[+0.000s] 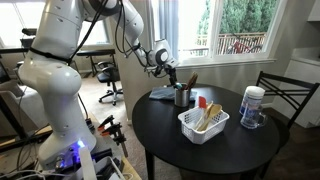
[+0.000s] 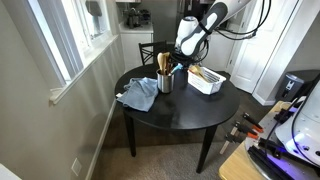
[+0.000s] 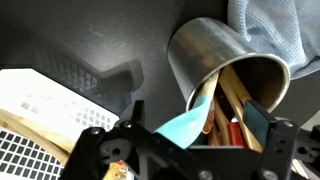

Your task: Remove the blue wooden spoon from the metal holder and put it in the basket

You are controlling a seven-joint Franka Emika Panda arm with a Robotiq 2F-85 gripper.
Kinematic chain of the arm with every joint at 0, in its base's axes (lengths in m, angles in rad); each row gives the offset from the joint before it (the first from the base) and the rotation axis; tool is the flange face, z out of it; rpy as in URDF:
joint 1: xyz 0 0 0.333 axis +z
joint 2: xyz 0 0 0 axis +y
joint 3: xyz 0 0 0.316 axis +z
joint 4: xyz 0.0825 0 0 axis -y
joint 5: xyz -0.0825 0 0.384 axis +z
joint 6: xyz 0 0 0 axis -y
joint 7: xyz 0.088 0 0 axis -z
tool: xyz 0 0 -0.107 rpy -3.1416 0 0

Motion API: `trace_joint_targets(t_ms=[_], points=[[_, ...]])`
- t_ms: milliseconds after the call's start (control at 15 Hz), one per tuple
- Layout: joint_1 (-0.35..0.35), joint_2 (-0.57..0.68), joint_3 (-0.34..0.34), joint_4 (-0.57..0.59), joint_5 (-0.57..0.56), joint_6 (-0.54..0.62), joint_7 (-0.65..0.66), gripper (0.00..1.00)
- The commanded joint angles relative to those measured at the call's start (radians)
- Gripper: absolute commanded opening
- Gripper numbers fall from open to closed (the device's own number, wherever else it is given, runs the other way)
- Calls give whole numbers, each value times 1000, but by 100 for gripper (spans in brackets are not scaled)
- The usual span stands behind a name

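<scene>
The metal holder (image 3: 225, 60) stands on the round black table with several wooden utensils in it. It also shows in both exterior views (image 1: 183, 97) (image 2: 165, 82). The blue wooden spoon (image 3: 185, 125) sticks out of the holder, and its light blue end lies between my fingers. My gripper (image 3: 192, 125) is open around that end, with the fingers still apart. In both exterior views the gripper (image 1: 172, 72) (image 2: 180, 63) sits just above the holder. The white lattice basket (image 1: 203, 122) (image 2: 207, 78) (image 3: 40, 120) stands beside the holder and holds some utensils.
A blue cloth (image 1: 163, 93) (image 2: 138, 95) (image 3: 275, 25) lies next to the holder. A tall white canister (image 1: 252, 105) stands on the table's far side. Chairs (image 1: 285, 95) and a window surround the table (image 2: 180, 110).
</scene>
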Motion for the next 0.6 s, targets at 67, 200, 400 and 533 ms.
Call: trace_joint_targets(t_ms=[67,200,400,533], points=[[116,-1,-128,-71,-79,111,127,100],[189,16,-206,-87,-117,157,183,100],[286,46,-305,-109,-142,202,240,100],[340,70,-354,-120,-127,222,253,100]])
